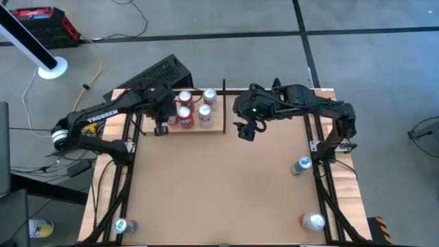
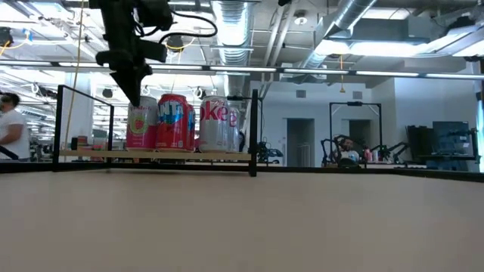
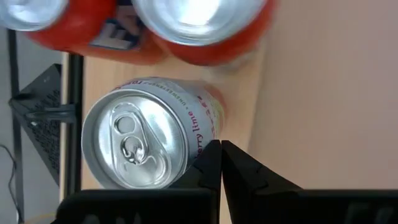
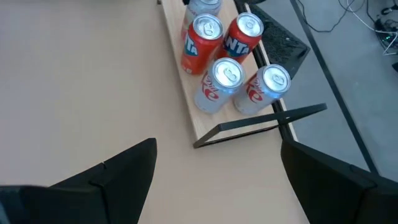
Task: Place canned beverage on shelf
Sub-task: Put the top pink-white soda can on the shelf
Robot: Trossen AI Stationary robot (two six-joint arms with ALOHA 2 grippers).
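Overhead, the left tool (image 1: 162, 127) hangs above the shelf's (image 1: 218, 127) left end with its fingers (image 3: 211, 168) clenched together on nothing, their tips just beside a pale pink-lettered can (image 3: 146, 134) that stands upright on the shelf's wood. Next to it on the shelf stand two red cans (image 1: 184, 103) and two silver-and-red cans (image 1: 205, 113), all upright in a tight cluster. The shelf itself sits at the far edge of the surface (image 1: 219, 185), left of centre. The right tool (image 1: 245, 130) hovers just off the shelf's right end, fingers spread wide and empty. More cans stand apart: one at the near left corner (image 1: 121, 225), two along the right edge (image 1: 302, 165).
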